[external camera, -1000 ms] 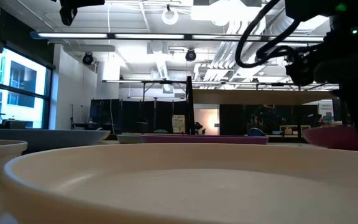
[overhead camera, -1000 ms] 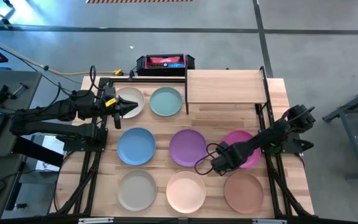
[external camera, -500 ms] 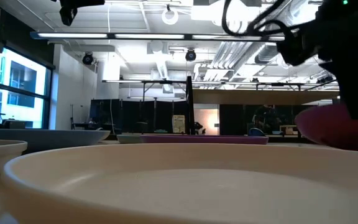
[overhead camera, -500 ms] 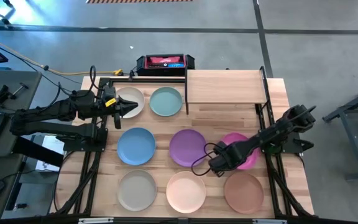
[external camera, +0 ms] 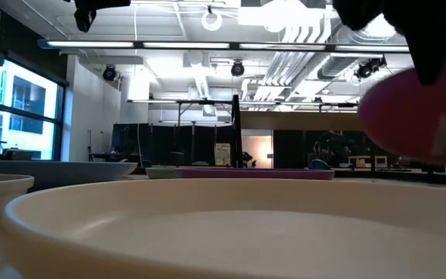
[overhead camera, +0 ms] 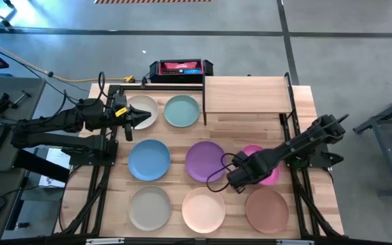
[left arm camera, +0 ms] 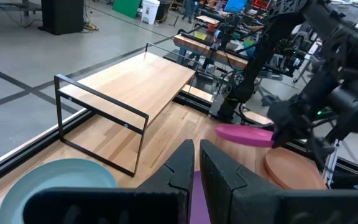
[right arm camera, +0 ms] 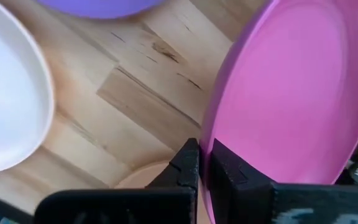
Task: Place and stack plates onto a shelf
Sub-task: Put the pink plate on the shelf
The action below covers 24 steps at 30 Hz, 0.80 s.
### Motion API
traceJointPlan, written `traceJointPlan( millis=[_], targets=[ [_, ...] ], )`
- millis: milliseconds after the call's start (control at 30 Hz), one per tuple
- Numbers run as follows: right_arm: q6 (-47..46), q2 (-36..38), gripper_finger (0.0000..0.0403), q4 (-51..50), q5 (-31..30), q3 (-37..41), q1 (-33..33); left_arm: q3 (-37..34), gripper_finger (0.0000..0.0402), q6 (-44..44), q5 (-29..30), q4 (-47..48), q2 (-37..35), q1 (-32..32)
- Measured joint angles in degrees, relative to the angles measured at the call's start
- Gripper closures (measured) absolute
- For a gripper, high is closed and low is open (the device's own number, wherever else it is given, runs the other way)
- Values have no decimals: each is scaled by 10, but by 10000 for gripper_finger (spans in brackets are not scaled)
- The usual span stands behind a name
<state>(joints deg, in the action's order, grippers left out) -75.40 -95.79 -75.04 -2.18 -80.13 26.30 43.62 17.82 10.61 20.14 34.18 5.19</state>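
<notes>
- The right pincer (overhead camera: 235,178) is clenched on the rim of the magenta plate (overhead camera: 269,173), with one finger on each side of the edge, as the right wrist view shows (right arm camera: 291,106).
- That plate is lifted clear of the desk (overhead camera: 305,102); the left wrist view catches it hanging tilted in the air (left arm camera: 244,134) above the brown plate (left arm camera: 294,168).
- It sits over the right-hand part of the desk, between the purple plate (overhead camera: 205,161) and the right edge.
- The shelf (overhead camera: 245,95) stands at the far right corner of the desk, its board bare.
- The left pincer (overhead camera: 141,118) hovers over the cream plate (overhead camera: 145,109) near the far left corner, its fingers pressed together on nothing (left arm camera: 197,165).
- The teal plate (overhead camera: 182,111) lies just beside the cream one, next to the shelf's left posts.
- The blue plate (overhead camera: 149,160) lies in the middle row on the left.
- Along the near edge lie the grey-beige plate (overhead camera: 150,207), the peach plate (overhead camera: 203,209) and the brown one (overhead camera: 267,209).
</notes>
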Motion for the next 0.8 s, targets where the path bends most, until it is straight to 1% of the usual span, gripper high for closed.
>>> traceJointPlan(
  millis=[133,333,600,800],
  targets=[
    [0,0,402,-55,-15,-58,0,0,385,0,0,0,0,0],
    [-6,1,403,-148,-58,-146,0,0,385,0,0,1,0,0],
    [48,6,403,-150,-123,-214,-29,0,385,-1,0,2,0,0],
    [116,6,403,-150,-139,-231,-68,0,385,-1,0,7,0,0]
  ],
)
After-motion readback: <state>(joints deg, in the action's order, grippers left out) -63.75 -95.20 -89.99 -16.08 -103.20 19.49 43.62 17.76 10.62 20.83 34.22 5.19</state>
